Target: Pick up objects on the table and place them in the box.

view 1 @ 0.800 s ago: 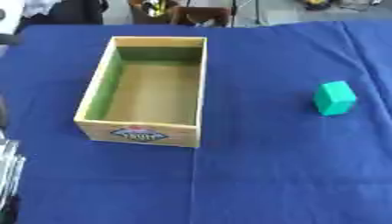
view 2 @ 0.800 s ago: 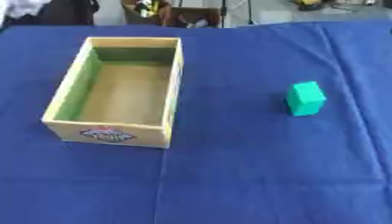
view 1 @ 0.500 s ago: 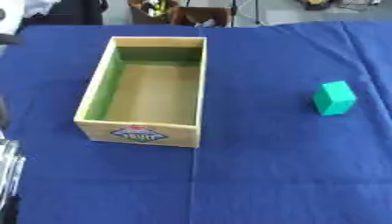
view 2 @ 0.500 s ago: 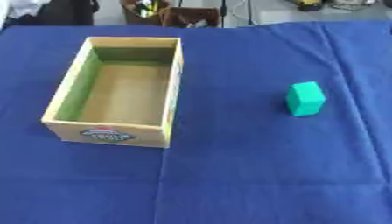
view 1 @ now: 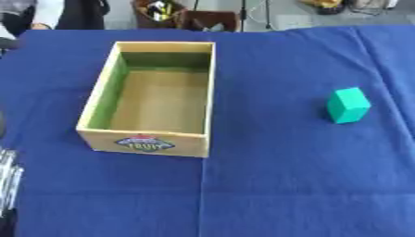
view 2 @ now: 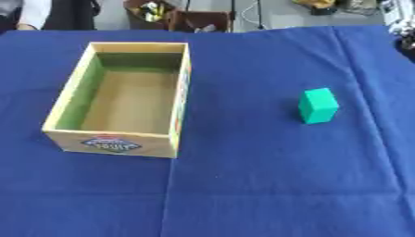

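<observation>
Box of wood, open-topped with a green inner wall, sits left of centre on the blue tablecloth in the left eye view; part of my left arm shows at the lower left edge, fingers indistinguishable. Right eye view: green block lies well apart, right of the box; part of my right hand appears at the top right corner.

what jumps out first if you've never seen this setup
An open wooden box, empty with green inner walls, sits left of centre on a blue cloth. A lone green block stands apart on the cloth to its right. A bit of the left hand shows at the lower left edge.
</observation>
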Tool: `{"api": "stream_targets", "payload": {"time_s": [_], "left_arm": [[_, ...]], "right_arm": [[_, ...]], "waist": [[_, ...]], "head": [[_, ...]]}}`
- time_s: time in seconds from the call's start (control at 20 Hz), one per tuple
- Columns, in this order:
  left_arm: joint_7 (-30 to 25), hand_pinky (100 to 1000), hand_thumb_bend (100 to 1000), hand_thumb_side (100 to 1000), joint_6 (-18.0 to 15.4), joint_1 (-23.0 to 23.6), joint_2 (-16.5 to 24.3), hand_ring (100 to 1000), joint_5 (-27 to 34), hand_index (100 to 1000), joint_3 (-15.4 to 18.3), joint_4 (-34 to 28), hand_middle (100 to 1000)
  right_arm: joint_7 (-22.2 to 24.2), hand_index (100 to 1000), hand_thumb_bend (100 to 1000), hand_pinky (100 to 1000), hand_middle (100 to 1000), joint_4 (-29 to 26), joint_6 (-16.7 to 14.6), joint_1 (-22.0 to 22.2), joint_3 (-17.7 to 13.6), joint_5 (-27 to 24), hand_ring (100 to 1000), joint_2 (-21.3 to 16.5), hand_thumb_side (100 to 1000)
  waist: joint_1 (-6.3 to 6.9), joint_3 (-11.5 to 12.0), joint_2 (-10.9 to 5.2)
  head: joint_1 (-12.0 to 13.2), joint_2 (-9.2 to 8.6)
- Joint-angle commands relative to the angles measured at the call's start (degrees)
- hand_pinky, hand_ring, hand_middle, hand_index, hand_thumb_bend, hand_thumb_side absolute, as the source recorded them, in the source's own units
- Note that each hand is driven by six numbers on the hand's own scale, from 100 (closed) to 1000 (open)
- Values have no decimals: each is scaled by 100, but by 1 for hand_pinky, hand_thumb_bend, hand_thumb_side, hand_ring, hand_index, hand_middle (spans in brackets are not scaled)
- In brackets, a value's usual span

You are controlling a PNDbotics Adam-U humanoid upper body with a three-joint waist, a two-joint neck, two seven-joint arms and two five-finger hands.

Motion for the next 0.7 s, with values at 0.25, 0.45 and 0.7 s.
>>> {"api": "stream_targets", "payload": {"time_s": [0.25,0.45,0.7], "left_arm": [[-62,547,100,973,10,-31,114,716,43,844,-34,-98,877],[-89,546,100,974,16,-28,115,716,56,844,-51,-98,878],[-108,546,100,974,23,-29,120,716,69,843,-57,-98,879]], "right_arm": [[1798,924,175,855,879,-110,26,-575,376,848,922,-743,1000],[2654,936,327,865,887,8,-169,-821,593,1022,937,-803,1000],[3287,950,450,879,894,382,-389,-1071,752,997,950,-741,1000]], "waist": [[-17,0,-164],[-22,9,-170],[-25,20,-177]], "head": [[-115,5],[-202,-28],[-222,-55]]}}
